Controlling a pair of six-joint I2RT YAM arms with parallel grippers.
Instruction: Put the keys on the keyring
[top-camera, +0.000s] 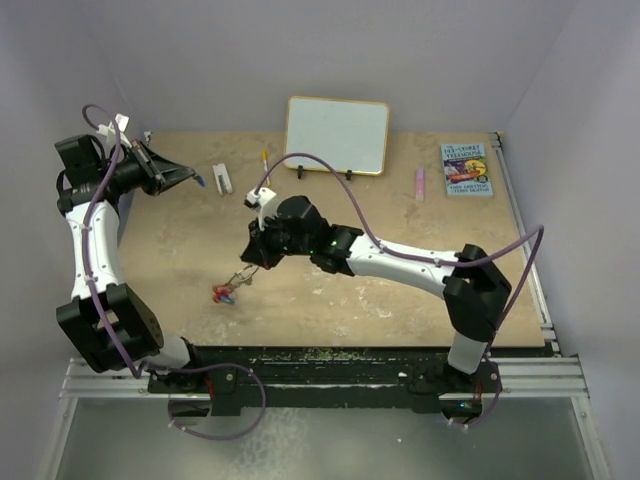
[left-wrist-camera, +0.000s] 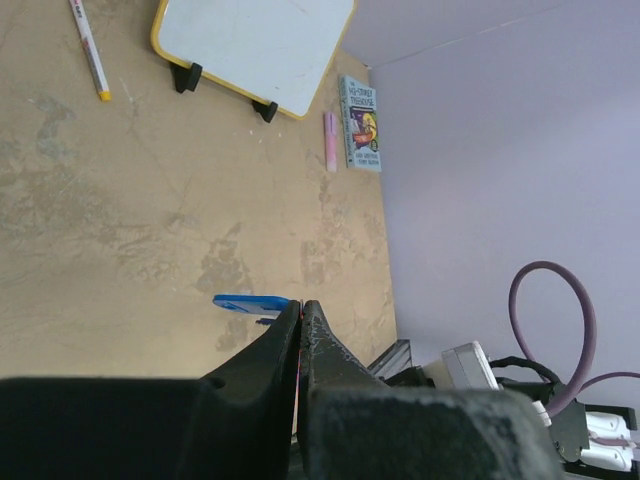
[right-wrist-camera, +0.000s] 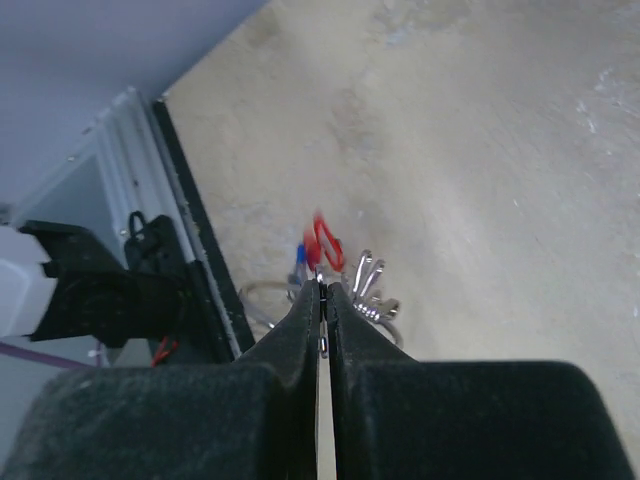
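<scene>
left gripper jaws clamped on blue key, far-left above bench | right gripper jaws pinched on keyring, other keys dangling | we'd bring both together, steady ring, thread slowly

The tan, mottled surface carries a yellow-framed white dry-erase board on black feet at 12 o'clock. Toward 11 o'clock lies a thin white pen with an orange tip, and at 10 o'clock a small white oblong block. At 2 o'clock a pale pink marker lies just beside a blue paperback book. At 8 o'clock are small silver keys with red and blue heads; whether they rest on it is unclear.
</scene>
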